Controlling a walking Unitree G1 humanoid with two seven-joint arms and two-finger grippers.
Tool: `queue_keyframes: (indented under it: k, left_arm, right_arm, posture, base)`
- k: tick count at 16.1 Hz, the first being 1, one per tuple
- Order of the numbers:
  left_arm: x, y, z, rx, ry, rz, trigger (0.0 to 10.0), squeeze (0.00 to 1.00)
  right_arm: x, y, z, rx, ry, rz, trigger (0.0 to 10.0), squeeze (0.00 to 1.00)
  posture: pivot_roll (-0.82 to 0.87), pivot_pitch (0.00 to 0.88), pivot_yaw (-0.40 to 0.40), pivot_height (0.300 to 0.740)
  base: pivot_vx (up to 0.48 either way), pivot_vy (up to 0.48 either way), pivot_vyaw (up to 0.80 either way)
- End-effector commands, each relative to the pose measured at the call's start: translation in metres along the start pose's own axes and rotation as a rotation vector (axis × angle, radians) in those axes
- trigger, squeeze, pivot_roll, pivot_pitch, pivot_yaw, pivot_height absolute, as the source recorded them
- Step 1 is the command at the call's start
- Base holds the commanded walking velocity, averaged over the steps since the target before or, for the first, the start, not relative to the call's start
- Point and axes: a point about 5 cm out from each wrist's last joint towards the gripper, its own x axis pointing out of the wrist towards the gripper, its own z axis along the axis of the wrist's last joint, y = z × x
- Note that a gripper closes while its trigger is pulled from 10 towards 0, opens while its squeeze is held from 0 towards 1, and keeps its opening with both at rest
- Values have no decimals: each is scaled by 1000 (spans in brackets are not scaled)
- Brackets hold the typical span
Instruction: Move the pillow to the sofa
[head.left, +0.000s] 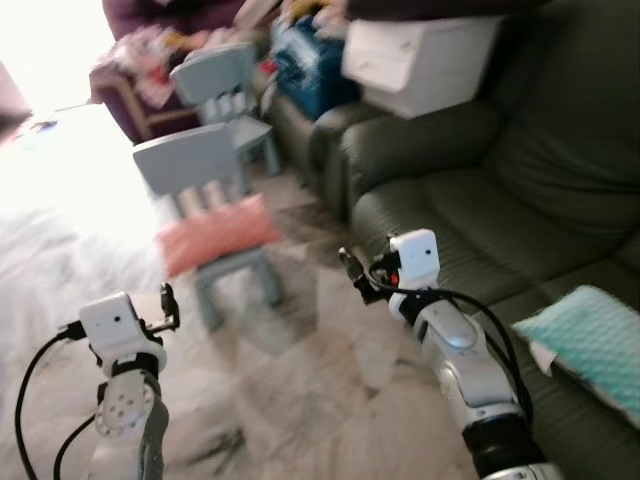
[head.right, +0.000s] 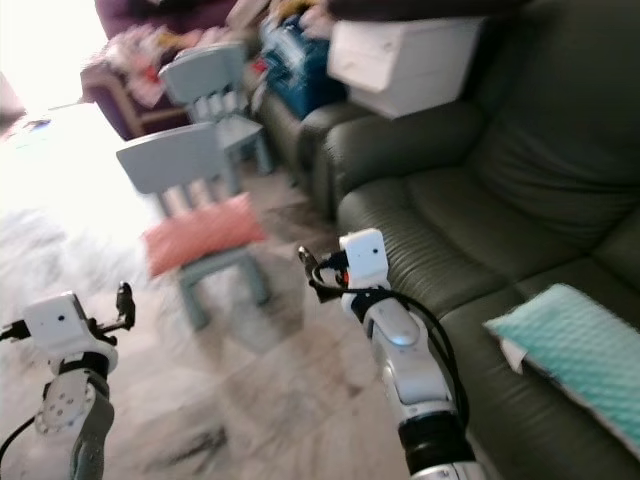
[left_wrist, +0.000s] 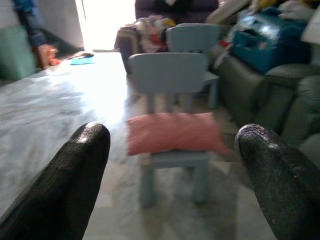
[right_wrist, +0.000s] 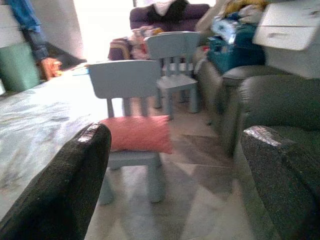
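Left gripper (head.left: 168, 305) raised over the floor, low on the robot's left. In the left wrist view its two black fingers (left_wrist: 75, 180) stand wide apart with nothing between them and nothing touching. Right gripper (head.left: 350, 272) raised ahead of the sofa's front edge; the right wrist view shows its fingers (right_wrist: 70, 185) equally wide, also empty and touching nothing.

Pink pillow (head.left: 218, 232) lies flat on the seat of the nearer small chair (head.left: 190, 165), overhanging the seat edges on both sides. It is well apart from both grippers, ahead of them and between their lines of sight. Not on the sofa.

Dark green sofa (head.left: 470, 200) runs along the robot's right. A teal textured cushion (head.left: 590, 340) rests on its seat near the right arm, partly cut off by the frame edge.

Counts: two light blue chairs, the second (head.left: 225, 85) standing behind the first; one pink pillow; one teal cushion; two grippers.

Hard to make out: all views are motion-blurred. A white drawer unit (head.left: 420, 60) sits on the sofa's far arm, tilted, its top cut off. Beyond it a blue bag (head.left: 305, 65) and a heap of mixed clutter, items not separable. Far background is washed out by bright light across the pale marbled floor (head.left: 300, 390). Both arms' lower parts run out of frame.
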Motion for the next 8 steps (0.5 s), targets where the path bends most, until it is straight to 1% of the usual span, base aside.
queue_keyframes:
  k: [1, 8]
  left_arm:
    - [0, -1, 0, -2, -2, -6, 10000, 0]
    - [-1, -2, -1, -8, 1, -7, 10000, 0]
  right_arm:
    - [1, -2, 3, -8, -8, -2, 10000, 0]
    - [1, -2, 3, -13, -9, 5, 10000, 0]
  posture:
    - [-217, 0, 88, 740]
    - [-217, 0, 87, 740]
  base:
    - [450, 0, 0]
    - [439, 0, 0]
